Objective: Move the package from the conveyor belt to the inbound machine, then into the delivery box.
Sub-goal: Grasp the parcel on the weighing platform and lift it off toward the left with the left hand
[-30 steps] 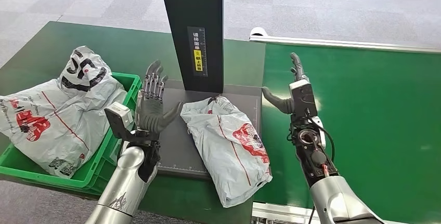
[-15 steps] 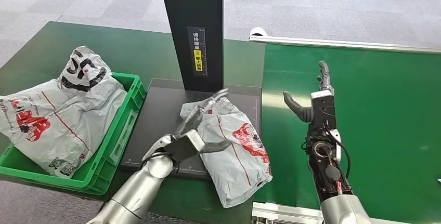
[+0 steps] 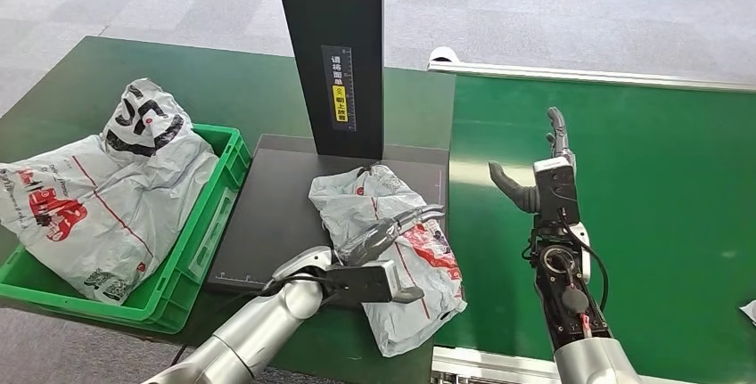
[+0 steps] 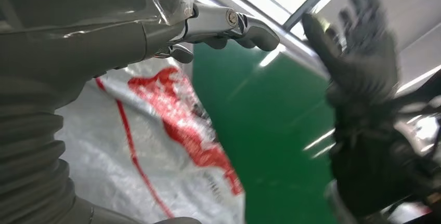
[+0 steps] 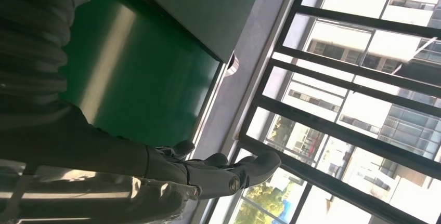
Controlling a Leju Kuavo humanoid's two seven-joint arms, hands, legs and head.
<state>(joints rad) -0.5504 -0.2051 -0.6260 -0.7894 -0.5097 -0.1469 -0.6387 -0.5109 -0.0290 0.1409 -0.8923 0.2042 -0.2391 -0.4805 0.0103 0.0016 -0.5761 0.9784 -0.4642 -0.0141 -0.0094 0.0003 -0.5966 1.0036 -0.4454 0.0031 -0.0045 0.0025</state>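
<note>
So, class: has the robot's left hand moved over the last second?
Yes. The left hand has dropped from upright beside the green crate and swung right, over the package on the dark platform.

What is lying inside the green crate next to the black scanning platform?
The green crate holds grey plastic mail bags with red and black print, heaped above its rim and spilling over its far side. How many bags there are, and what lies beneath them, cannot be seen.
</note>
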